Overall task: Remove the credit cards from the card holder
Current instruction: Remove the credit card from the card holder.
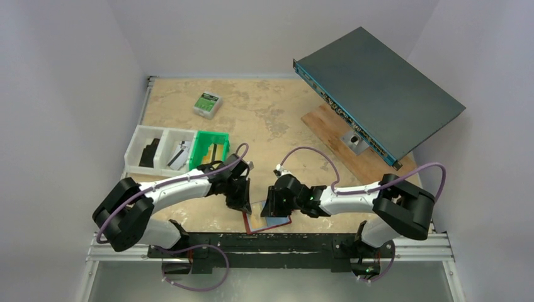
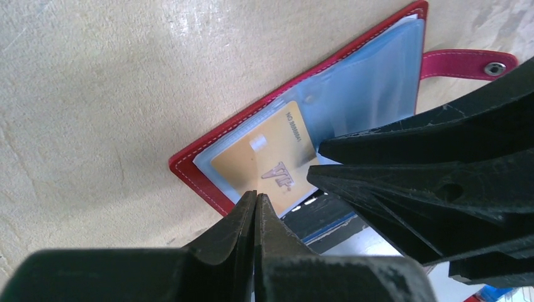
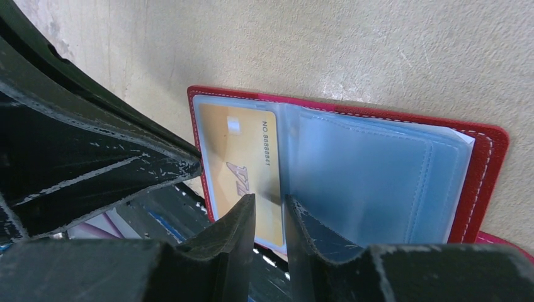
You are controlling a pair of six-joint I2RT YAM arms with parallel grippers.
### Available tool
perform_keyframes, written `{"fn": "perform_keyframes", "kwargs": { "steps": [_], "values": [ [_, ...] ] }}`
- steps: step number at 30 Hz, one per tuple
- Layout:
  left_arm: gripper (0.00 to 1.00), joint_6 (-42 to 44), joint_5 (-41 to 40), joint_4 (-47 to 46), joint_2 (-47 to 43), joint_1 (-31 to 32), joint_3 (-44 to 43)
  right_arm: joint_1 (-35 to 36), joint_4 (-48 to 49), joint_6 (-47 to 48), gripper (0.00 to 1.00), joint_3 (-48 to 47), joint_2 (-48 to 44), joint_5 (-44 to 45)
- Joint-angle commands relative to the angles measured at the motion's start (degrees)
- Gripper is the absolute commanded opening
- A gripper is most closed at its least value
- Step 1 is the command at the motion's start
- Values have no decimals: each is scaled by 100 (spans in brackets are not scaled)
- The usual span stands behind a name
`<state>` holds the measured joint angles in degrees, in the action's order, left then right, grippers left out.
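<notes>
Surface: mottled tan table (image 1: 264, 119) enclosed by white walls. At the left, 2 white bins (image 1: 154, 148) adjoin 1 green bin (image 1: 208, 148); a small green-and-white box (image 1: 206, 104) lies behind them. Left gripper (image 2: 255, 201): fingers pressed together, tips at the left edge of the card holder (image 2: 201, 182). The holder lies open and flat on the table near the arm bases, between both grippers. 1 gold card (image 2: 264, 157) sits in its clear pocket. Right gripper (image 3: 269, 211): fingers slightly parted over that card. At the right, a dark equipment chassis (image 1: 378, 88) leans on a wooden board (image 1: 340, 135).
</notes>
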<state>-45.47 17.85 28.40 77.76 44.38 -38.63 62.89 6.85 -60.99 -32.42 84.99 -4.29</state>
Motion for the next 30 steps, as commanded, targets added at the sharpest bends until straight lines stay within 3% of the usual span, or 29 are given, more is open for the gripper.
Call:
{"fn": "perform_keyframes", "kwargs": {
  "steps": [1,21,30],
  "values": [
    [0,-67,-119,-152,178,74,31,-36,216,-46,25,22,101,-96],
    [0,-40,-291,-39,478,167,-22,-201,724,-149,28,326,365,-389],
    [0,-148,-219,-288,846,296,-91,-406,1416,-317,28,700,601,-820]
  ]
}}
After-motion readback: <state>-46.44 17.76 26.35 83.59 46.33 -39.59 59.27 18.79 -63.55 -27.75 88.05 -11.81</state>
